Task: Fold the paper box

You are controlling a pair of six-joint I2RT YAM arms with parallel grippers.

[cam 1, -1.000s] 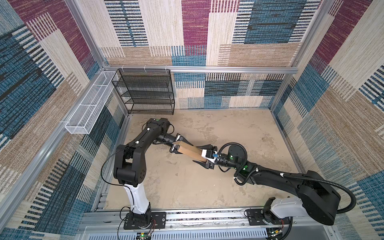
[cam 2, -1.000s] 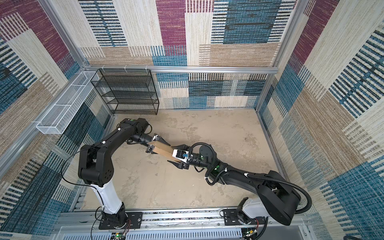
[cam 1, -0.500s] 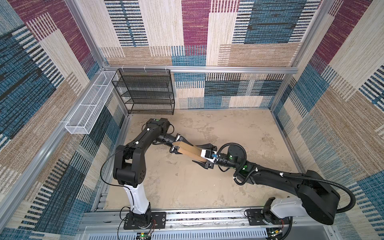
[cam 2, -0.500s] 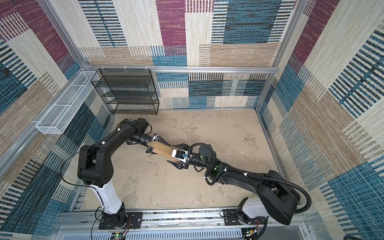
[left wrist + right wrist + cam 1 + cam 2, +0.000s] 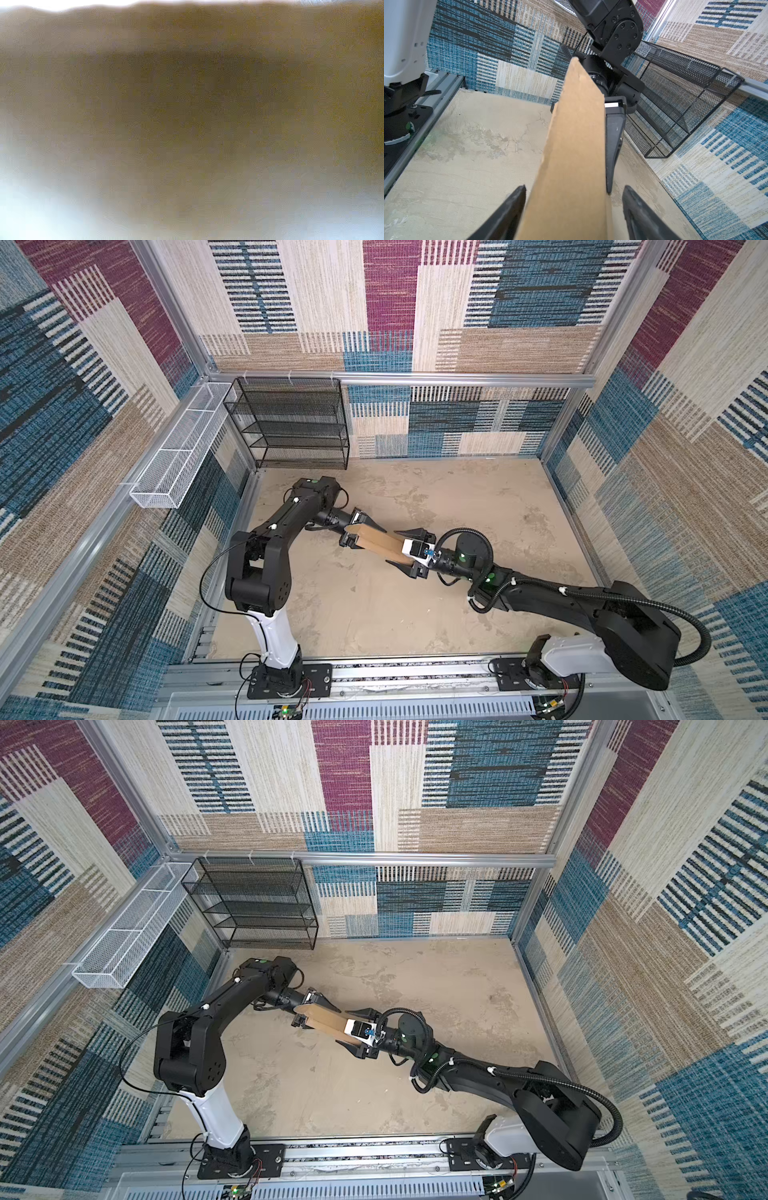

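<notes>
The paper box (image 5: 380, 543) (image 5: 328, 1023) is a narrow brown cardboard piece held well above the table, seen edge-on between the two arms. My left gripper (image 5: 365, 537) (image 5: 320, 1019) is shut on its far-left end, and blurred cardboard (image 5: 187, 104) fills the left wrist view. My right gripper (image 5: 391, 546) (image 5: 344, 1027) straddles the other end with its jaws open. In the right wrist view the box (image 5: 577, 155) runs between my right gripper's (image 5: 574, 188) fingers: one finger (image 5: 512, 203) lies close to the box edge, the other (image 5: 633, 205) stands apart from it.
A black mesh shelf rack (image 5: 291, 423) stands at the back left against the wall. A white wire basket (image 5: 178, 456) hangs on the left wall. An aluminium rail (image 5: 395, 672) with both arm bases runs along the front. Patterned walls enclose the beige table (image 5: 374, 614).
My right gripper's jaws have spread a little wider around the box end. The box and both arms have barely moved.
</notes>
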